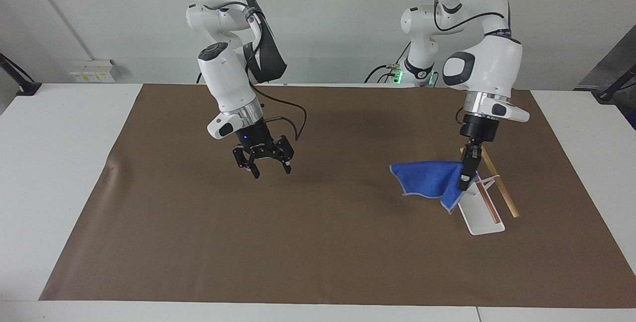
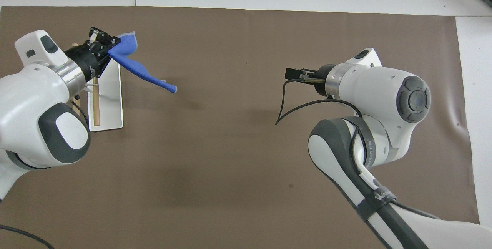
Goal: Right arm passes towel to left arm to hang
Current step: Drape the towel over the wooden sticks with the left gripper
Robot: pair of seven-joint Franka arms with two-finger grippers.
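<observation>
The right arm [image 1: 226,73] is seen coming in from its own end of the table [image 1: 59,128]. The right gripper [image 1: 269,168] is held up in the air over bare brown mat [image 1: 298,242], pointing down. Its two fingers are spread wide apart and nothing is held between them. A black cable [image 1: 290,116] is looped from the wrist beside it.

The left arm [image 1: 489,63] is bent down toward its own end of the table. The left gripper [image 1: 464,183] is pointed down at a slant over the white rack base [image 1: 479,217]. Its fingers are closed together, clamped on one corner of the towel [image 1: 427,180].

The towel is blue with a thin pale edge. It is carried clear of the mat, gripped at one corner only. From the clamped corner it is spread out sideways toward the middle of the table, with a short flap hanging below the fingers. In the overhead view the towel [image 2: 140,70] is seen edge-on, trailing from the left gripper [image 2: 105,47] toward the table's centre.

The rack is a flat white plate lying on the mat, with two wooden rods [image 1: 499,183] carried above it on a thin white wire stand. The rods run lengthwise along the plate. Whether the towel's hanging flap touches the rack cannot be told; in the facing view the two overlap.

The two grippers are well apart.
</observation>
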